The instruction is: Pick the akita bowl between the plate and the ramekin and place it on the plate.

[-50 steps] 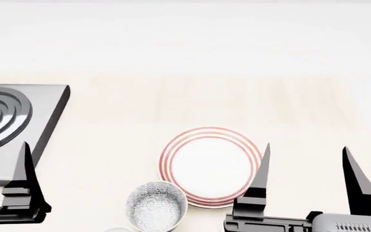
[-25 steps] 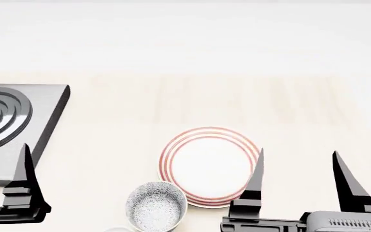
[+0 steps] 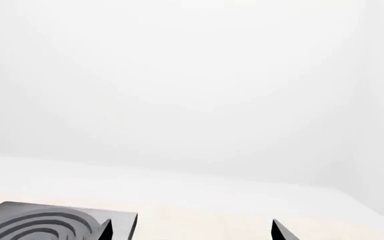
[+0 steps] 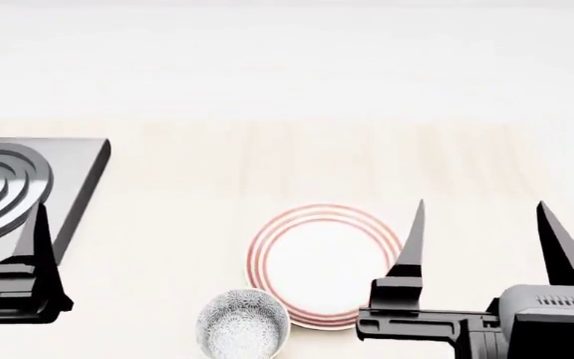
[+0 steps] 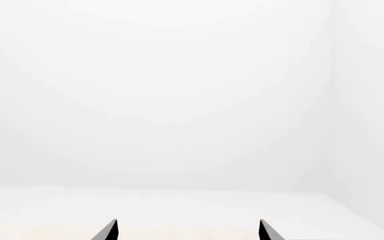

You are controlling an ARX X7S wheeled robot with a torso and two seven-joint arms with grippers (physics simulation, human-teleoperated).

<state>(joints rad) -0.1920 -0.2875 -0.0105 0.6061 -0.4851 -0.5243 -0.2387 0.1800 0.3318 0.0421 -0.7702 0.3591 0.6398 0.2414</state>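
The akita bowl (image 4: 242, 326), speckled grey and white, stands at the near edge of the head view, just near-left of the plate (image 4: 325, 265), which is white with red rings. The ramekin is out of view. My right gripper (image 4: 484, 235) is open and empty, hovering over the counter to the right of the plate, its left finger (image 4: 412, 239) over the plate's right rim. In the right wrist view only the right gripper's (image 5: 188, 229) tips show. The left gripper (image 3: 192, 230) is open and empty; one finger (image 4: 38, 250) shows far left, well left of the bowl.
A dark grey burner block (image 4: 28, 194) with concentric rings lies at the left on the pale wooden counter (image 4: 297, 157); its corner (image 3: 58, 225) also shows in the left wrist view. A white wall rises behind the counter.
The right gripper's fingers have risen in the head view and shifted slightly right. The plate, bowl and burner sit a little lower in the picture. Both grippers stay open.
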